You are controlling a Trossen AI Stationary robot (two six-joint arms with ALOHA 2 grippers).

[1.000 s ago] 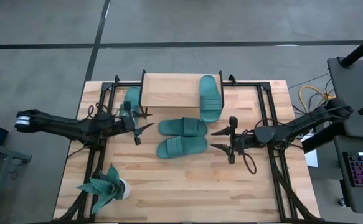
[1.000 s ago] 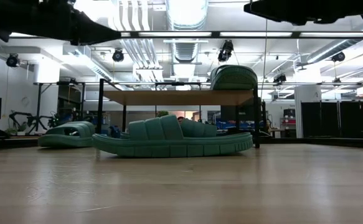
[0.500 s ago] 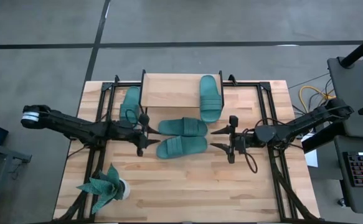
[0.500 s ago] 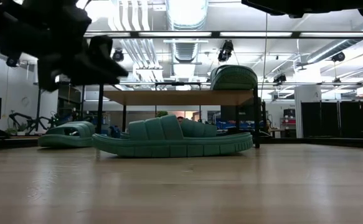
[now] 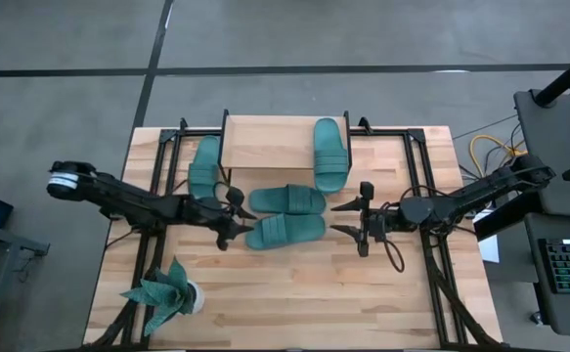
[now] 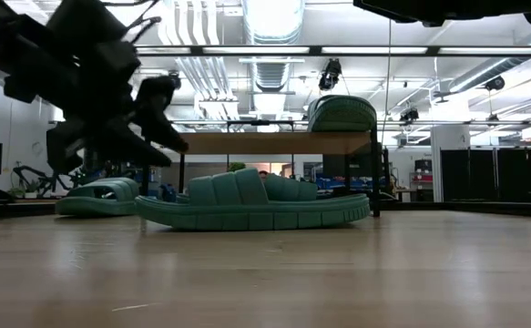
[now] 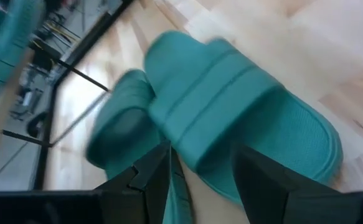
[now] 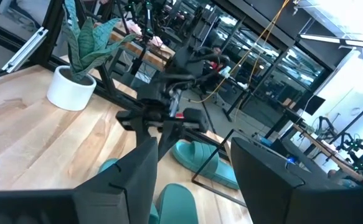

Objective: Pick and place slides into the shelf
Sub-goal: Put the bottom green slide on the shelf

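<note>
Two teal slides lie sole-down in the middle of the table, the nearer slide [image 5: 285,231] [image 6: 251,205] [image 7: 243,118] and the farther slide [image 5: 286,199] [image 7: 122,124]. A third slide [image 5: 204,164] [image 6: 101,196] lies on the table left of the shelf [image 5: 270,147] [image 6: 265,143]. The fourth slide [image 5: 330,154] [image 6: 342,114] rests on the shelf's plank top, its near end overhanging. My left gripper [image 5: 238,219] [image 6: 147,118] [image 7: 200,180] is open and hovers just left of the nearer slide's left end, above the table. My right gripper [image 5: 348,220] is open, right of both middle slides.
A teal plant in a white pot [image 5: 167,293] [image 8: 81,37] stands at the table's near left corner. Black metal frames [image 5: 162,176] [image 5: 421,176] run along the left and right sides of the table. Bare wood [image 5: 304,293] stretches along the near side.
My left gripper has moved from beside the slide left of the shelf toward the table's right and near edge, and has come down toward the nearer middle slide's left end. It has stayed open. The slides have not moved.
</note>
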